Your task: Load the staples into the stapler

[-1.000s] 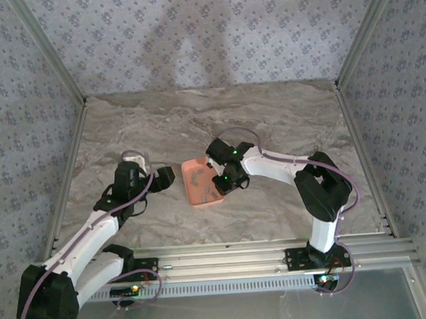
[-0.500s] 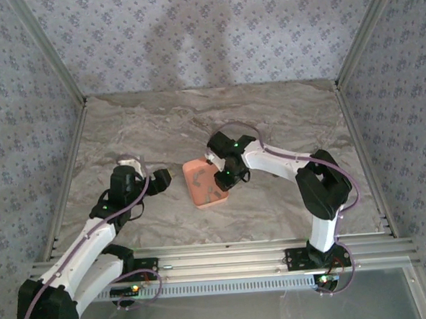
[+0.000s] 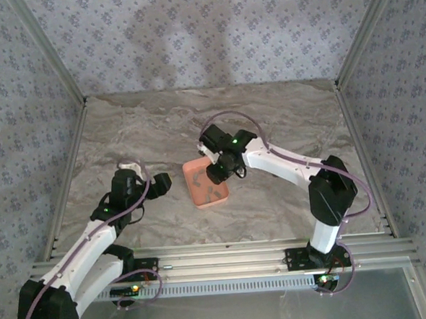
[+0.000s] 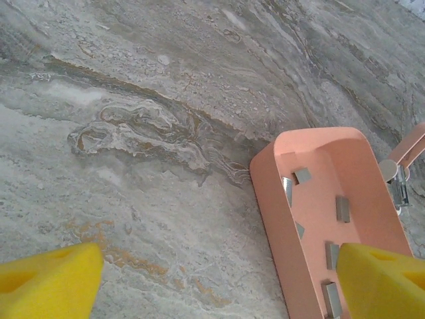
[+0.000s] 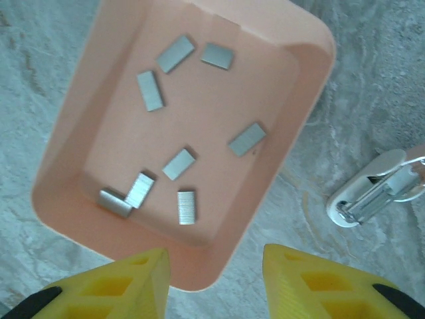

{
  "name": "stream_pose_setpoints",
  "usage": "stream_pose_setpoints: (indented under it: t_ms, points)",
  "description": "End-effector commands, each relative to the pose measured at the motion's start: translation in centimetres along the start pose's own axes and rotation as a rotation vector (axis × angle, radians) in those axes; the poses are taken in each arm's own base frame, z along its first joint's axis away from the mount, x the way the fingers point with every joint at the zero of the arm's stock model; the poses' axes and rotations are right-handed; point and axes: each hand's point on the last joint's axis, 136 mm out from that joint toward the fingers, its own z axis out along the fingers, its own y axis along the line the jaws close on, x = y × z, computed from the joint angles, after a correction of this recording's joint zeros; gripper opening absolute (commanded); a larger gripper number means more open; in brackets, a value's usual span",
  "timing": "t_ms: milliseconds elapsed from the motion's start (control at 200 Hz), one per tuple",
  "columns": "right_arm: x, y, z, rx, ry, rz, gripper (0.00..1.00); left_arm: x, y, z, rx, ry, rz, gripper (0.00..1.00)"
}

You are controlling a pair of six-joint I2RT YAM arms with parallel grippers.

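The staples are several small grey strips lying loose in a salmon tray; some also show in the left wrist view. The stapler, pale pink and white with a metal channel, lies on the marble just right of the tray, and its end shows beyond the tray's far side. My right gripper hangs open over the tray's near corner with nothing between its yellow fingers. My left gripper is wide open over bare marble to the left of the tray.
The marble table is fenced by metal rails and patterned walls on three sides. Open floor lies behind and to both sides of the tray. The right arm reaches in low from the right.
My right gripper has opened and shifted a little up and back over the tray. The left gripper has drifted slightly nearer, staying open.
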Motion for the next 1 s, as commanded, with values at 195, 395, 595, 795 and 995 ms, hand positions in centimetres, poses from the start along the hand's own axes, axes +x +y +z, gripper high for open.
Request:
stream_pose_setpoints:
  t_ms: [195, 395, 595, 795, 995]
  points:
    - [-0.6, 3.4, 0.5, -0.059, 0.007, 0.029, 0.42, 0.1, 0.6, -1.1, -0.004, -0.044, -0.014, 0.91]
    - [-0.7, 4.7, 1.5, -0.079, 0.022, 0.016, 0.43, 0.0, 0.8, -1.7, -0.006, -0.067, -0.003, 0.92]
    - [-0.4, 5.2, 2.7, -0.077, 0.071, 0.008, 0.43, 0.2, 0.9, -1.8, -0.012, -0.061, 0.007, 0.94]
    - [0.1, 5.3, 3.5, -0.077, 0.123, 0.004, 0.43, 0.3, 1.2, -1.6, -0.031, -0.049, 0.007, 0.96]
    - [-0.1, 5.5, 4.4, -0.083, 0.147, 0.000, 0.44, 0.3, 1.7, -1.1, -0.047, -0.055, 0.002, 0.97]
